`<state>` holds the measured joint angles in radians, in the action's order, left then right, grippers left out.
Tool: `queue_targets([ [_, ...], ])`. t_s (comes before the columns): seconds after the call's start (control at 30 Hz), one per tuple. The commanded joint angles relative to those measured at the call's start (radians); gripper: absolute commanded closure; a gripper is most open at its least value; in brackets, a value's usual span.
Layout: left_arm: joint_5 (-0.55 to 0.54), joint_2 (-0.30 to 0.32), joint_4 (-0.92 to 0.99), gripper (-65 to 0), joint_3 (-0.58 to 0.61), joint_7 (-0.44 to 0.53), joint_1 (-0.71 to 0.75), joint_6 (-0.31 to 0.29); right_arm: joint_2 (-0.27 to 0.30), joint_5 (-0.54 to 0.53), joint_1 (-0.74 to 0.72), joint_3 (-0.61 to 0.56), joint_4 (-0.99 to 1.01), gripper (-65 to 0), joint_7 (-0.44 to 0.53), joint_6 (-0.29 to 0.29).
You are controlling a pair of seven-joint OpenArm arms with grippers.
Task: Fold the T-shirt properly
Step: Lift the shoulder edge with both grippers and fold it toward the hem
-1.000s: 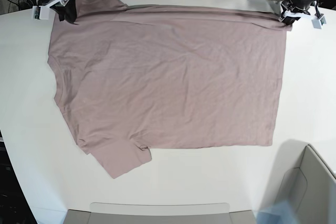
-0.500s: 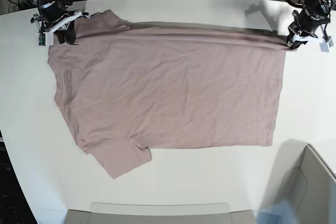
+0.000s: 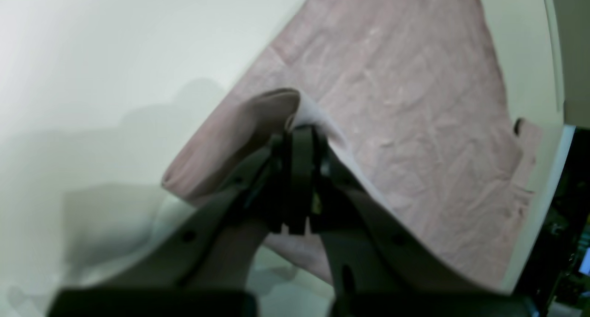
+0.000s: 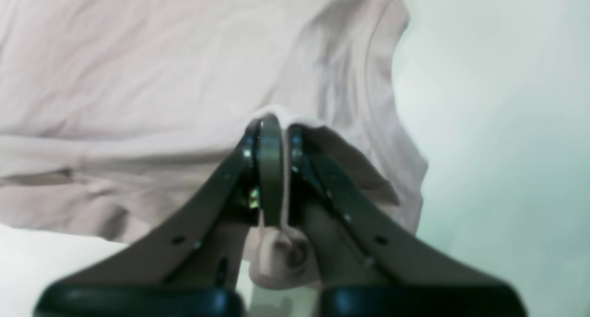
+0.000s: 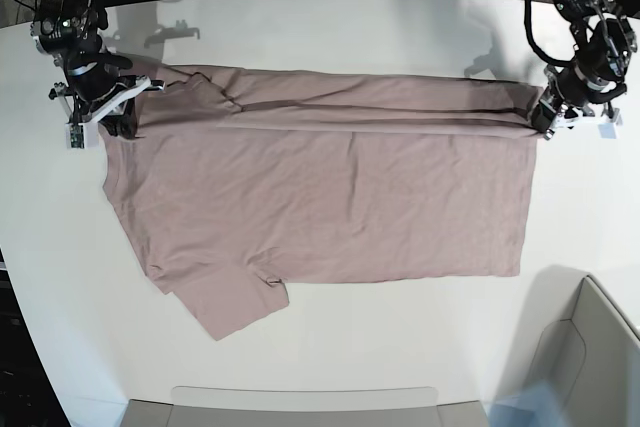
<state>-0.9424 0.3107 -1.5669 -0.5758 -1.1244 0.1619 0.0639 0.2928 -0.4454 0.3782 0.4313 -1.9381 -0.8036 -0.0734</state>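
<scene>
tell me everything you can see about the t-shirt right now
The T-shirt is plain dusty pink, thin wrinkled cloth with short sleeves. It lies spread across the white table, collar end toward the base view's left, hem toward its right. One sleeve sticks out flat at the near left. Its far edge is lifted into a taut fold between the two arms: the right gripper pinches the far left corner, the left gripper the far hem corner. The rest lies flat.
</scene>
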Motion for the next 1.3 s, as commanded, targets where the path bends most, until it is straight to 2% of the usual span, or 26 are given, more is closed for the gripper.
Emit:
queue_targets([
  [0.0,-0.014,0.017,-0.002,0.0,0.007,0.013,-0.015,0.001,0.013,-0.005,-0.026,-0.004,-0.014,0.0,0.013,0.001],
  [0.13,-0.014,0.018,0.039,0.0,0.02,0.016,-0.051,0.001,0.01,0.035,-0.095,-0.035,-0.002,0.0,-0.024,0.001],
  [0.27,-0.014,0.018,0.052,0.0,0.023,0.016,-0.088,0.001,0.009,0.121,-0.16,-0.096,0.068,0.0,-0.017,0.001],
  [0.4,-0.008,0.018,0.073,0.0,0.023,0.016,-0.132,0.001,0.004,0.147,-0.215,-0.13,0.127,0.0,-0.017,0.001],
  [0.53,0.099,0.015,0.119,0.0,0.03,0.016,-0.19,-0.002,0.003,0.147,-0.258,-0.133,0.171,0.0,-0.017,0.001],
  [0.73,0.233,0.017,0.174,0.0,0.104,0.036,-0.249,-0.005,0.003,0.147,-0.321,-0.133,0.257,0.0,-0.017,0.001],
  [0.97,0.277,0.017,0.208,0.0,0.112,0.073,-0.252,-0.002,0.001,0.145,-0.379,-0.153,0.337,0.0,-0.017,0.001],
  [1.03,0.276,0.017,0.205,-0.7,0.112,0.068,-0.252,-0.002,-0.004,0.145,-0.379,-0.153,0.332,-6.5,-0.017,0.001],
  [1.1,0.271,0.018,0.204,-6.3,0.112,0.065,-0.252,-0.002,-0.014,0.145,-0.388,-0.148,0.326,-12.7,-0.017,0.001],
  [1.2,0.273,0.018,0.162,-11.6,0.109,0.063,-0.246,-0.002,-0.016,0.145,-0.39,-0.144,0.294,-20.0,-0.017,0.001],
  [1.27,0.271,0.018,0.112,-11.9,0.106,0.063,-0.242,-0.002,-0.016,0.145,-0.385,-0.131,0.251,-22.7,-0.017,0.001],
])
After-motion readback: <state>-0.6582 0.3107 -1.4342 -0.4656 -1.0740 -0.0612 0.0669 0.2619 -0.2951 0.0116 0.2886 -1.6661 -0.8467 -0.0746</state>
